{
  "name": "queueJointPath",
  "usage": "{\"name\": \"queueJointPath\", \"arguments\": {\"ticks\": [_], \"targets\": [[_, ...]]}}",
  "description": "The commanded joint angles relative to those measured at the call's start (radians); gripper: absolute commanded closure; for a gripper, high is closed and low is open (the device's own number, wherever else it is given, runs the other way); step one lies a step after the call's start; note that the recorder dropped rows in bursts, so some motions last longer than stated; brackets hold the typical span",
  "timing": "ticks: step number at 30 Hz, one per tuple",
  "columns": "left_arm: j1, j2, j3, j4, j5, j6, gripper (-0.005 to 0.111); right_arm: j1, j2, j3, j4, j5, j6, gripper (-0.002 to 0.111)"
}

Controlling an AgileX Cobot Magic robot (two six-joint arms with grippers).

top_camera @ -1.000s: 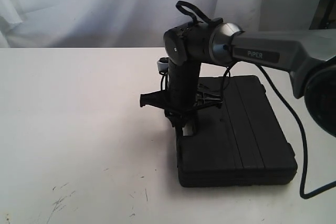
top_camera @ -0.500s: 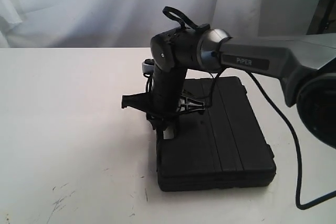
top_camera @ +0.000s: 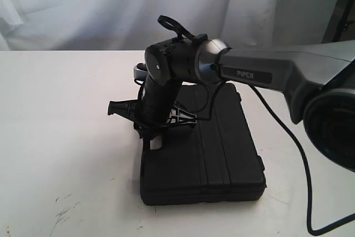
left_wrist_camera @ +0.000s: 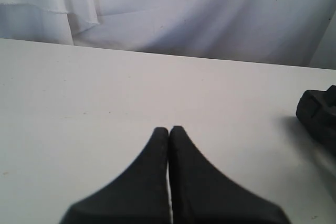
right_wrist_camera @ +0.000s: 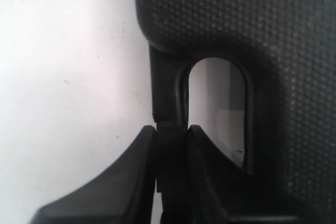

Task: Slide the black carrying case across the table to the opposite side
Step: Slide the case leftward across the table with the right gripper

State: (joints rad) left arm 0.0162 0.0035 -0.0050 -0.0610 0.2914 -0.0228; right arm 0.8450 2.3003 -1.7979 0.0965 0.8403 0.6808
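Note:
The black case (top_camera: pixel 213 148) lies flat on the white table (top_camera: pixel 66 137), right of centre in the exterior view, ribbed lid up. My right gripper (top_camera: pixel 151 140) reaches down at the case's left edge. In the right wrist view the right gripper (right_wrist_camera: pixel 171 129) is shut on the bar of the case's cut-out handle (right_wrist_camera: pixel 167 98), one finger on each side of the bar. The left gripper (left_wrist_camera: pixel 169 129) is shut and empty, hovering over bare table; the exterior view does not show it. The case's corner (left_wrist_camera: pixel 320 114) shows at the edge of the left wrist view.
A black cable (top_camera: pixel 288 154) hangs from the right arm and trails over the table beside the case. A white curtain (top_camera: pixel 111 9) backs the table's far edge. Faint dark scratches (top_camera: pixel 64 212) mark the tabletop at the near left.
The right arm has drawn the case leftward across the table over both steps, its gripper staying on the handle. The case has also turned slightly.

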Motion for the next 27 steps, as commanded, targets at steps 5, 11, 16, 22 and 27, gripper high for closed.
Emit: {"name": "queueJointPath", "arguments": {"ticks": [5, 11, 16, 22, 27], "targets": [[0.002, -0.004, 0.005, 0.0, -0.007, 0.002, 0.107, 0.022, -0.015, -0.015, 0.024, -0.146, 0.023, 0.108], [0.002, -0.004, 0.005, 0.0, -0.007, 0.002, 0.107, 0.022, -0.015, -0.015, 0.024, -0.181, 0.025, 0.108], [0.002, -0.004, 0.005, 0.0, -0.007, 0.002, 0.107, 0.032, 0.01, -0.015, 0.05, -0.192, 0.029, 0.108], [0.002, -0.004, 0.005, 0.0, -0.007, 0.002, 0.107, 0.051, 0.02, -0.02, 0.061, -0.242, 0.033, 0.108], [0.002, -0.004, 0.005, 0.0, -0.007, 0.002, 0.107, 0.053, 0.063, -0.093, 0.093, -0.219, 0.048, 0.108]]}}
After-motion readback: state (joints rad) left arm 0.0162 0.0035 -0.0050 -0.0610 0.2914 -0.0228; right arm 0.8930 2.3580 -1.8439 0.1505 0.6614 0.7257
